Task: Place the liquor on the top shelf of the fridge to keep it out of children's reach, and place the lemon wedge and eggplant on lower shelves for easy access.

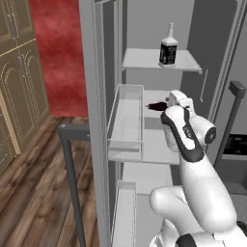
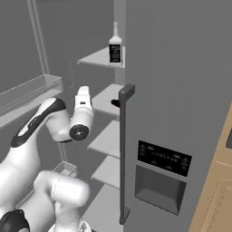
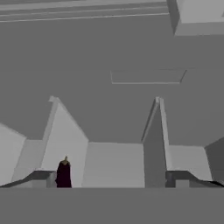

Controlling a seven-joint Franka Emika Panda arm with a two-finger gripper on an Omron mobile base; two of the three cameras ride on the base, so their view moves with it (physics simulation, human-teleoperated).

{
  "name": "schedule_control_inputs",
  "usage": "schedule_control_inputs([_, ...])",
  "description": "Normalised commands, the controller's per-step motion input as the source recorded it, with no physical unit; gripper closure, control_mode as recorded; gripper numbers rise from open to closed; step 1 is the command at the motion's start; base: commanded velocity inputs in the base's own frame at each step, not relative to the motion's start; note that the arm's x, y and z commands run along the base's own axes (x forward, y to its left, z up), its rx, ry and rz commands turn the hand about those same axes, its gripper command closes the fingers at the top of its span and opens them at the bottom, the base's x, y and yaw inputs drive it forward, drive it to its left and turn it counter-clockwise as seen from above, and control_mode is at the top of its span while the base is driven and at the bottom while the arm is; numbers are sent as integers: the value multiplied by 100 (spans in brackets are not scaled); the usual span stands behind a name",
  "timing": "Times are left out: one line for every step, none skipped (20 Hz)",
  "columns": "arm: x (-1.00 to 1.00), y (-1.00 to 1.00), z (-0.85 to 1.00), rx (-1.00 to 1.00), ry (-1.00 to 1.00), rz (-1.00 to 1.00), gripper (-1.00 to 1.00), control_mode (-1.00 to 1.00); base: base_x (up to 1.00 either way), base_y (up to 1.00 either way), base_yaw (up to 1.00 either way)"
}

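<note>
Left base view: one liquor (image 1: 168, 48) bottle upright, neck up, near the top shelf's (image 1: 144, 60) front edge; one eggplant (image 1: 155, 106) lies lengthwise on the shelf below. Right base view: bottle at that shelf's right edge. Hand view: gripper (image 3: 112, 177) jaws wide apart, eggplant beside the left fingertip.

Liquor (image 1: 168, 49) upright on top shelf (image 1: 144, 60)

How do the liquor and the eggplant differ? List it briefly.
The liquor stands upright on the top shelf; the eggplant lies flat one shelf lower. The liquor has a black label and clear neck; the eggplant is plain dark purple. Both are inside the fridge.
</note>
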Motion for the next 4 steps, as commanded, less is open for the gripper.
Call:
schedule_control_inputs([-100, -10, 100, -8, 26, 13, -100, -100, 0, 0, 0])
schedule_control_inputs([-100, -8, 100, -9, 30, 15, -100, -100, 0, 0, 0])
schedule_control_inputs([-100, -9, 98, -10, 33, 15, -100, -100, 0, 0, 0])
schedule_control_inputs([-100, -6, 96, -10, 34, 16, -100, -100, 0, 0, 0])
